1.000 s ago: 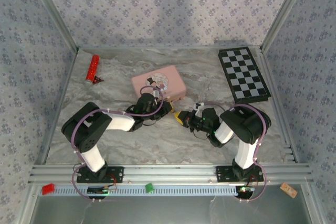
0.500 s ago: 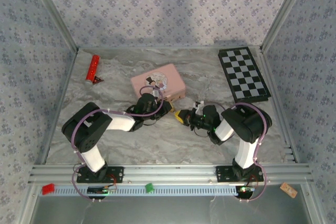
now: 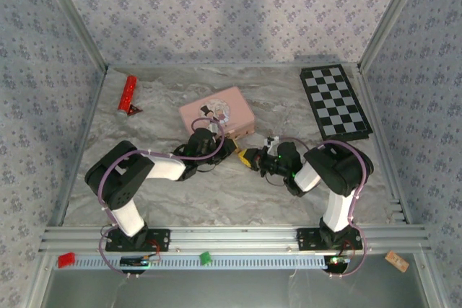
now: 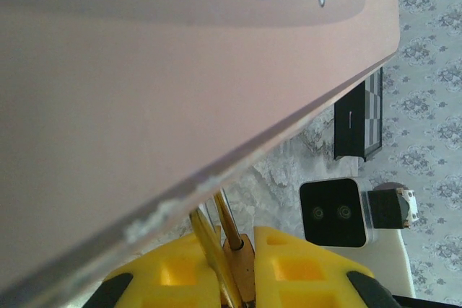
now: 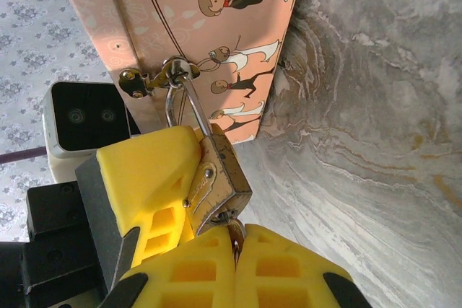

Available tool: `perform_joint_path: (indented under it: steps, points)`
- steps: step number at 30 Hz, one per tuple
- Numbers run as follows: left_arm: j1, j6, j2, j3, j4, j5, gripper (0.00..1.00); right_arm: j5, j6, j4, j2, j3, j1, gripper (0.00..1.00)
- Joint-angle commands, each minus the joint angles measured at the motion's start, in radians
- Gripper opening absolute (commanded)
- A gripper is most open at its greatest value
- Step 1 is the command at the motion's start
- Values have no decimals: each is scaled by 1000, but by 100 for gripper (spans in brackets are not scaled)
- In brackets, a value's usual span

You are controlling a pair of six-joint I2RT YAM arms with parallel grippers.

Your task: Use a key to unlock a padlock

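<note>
The small brass padlock (image 5: pixel 220 182) hangs by its thin silvery shackle from the hasp (image 5: pixel 173 73) of the pink picture tin (image 5: pixel 180 5). My left gripper (image 4: pixel 237 259) is shut on the padlock (image 4: pixel 244 268), whose body sits between the yellow fingers (image 4: pixel 303 265) with its shackle rising to the tin's edge. My right gripper (image 5: pixel 237 244) is shut on the key (image 5: pixel 235 231). The key's tip is at the keyhole in the padlock's underside. From above, the left gripper (image 3: pixel 232 150) and right gripper (image 3: pixel 254 159) meet just in front of the tin (image 3: pixel 216 112).
A red bar (image 3: pixel 128 94) lies at the back left and a black-and-white checkerboard (image 3: pixel 336 102) at the back right. The marbled tabletop (image 3: pixel 216 192) stretches in front of the arms. Patterned walls close the cell on three sides.
My right gripper has edged left toward the left gripper with the key. The pink tin has shifted slightly to the left. The left gripper has closed on the padlock.
</note>
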Motion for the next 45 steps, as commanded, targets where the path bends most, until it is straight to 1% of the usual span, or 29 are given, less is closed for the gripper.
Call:
perform_joint_path:
  steps: [1,10,14,20,25,31,37,39,42,45]
  points:
    - [-52,-52,12,3,21,151,7,14,-21,89,7,81,-7,0]
    - [-53,-44,0,-8,1,139,6,-17,-53,63,3,129,-11,0]
    - [-53,-44,1,-9,1,141,5,-22,-74,49,0,129,-19,0]
    - [-53,-49,-8,-27,-1,135,4,-40,-101,35,-7,106,-68,0]
    - [-47,-50,-21,-30,-3,112,4,-39,-111,33,5,95,-53,0]
    - [-44,-54,-25,-20,-8,87,4,-35,-120,49,5,72,-29,9]
    - [-30,-61,-28,-19,-1,76,4,-15,-135,49,-7,20,-31,31]
    - [-25,-62,-31,-20,2,76,4,-7,-137,48,-12,7,-30,36]
    - [-23,-62,-37,-24,1,75,4,-5,-140,42,-20,-6,-30,37]
    - [-21,-60,-40,-29,4,73,4,-2,-133,44,-25,-16,-22,33]
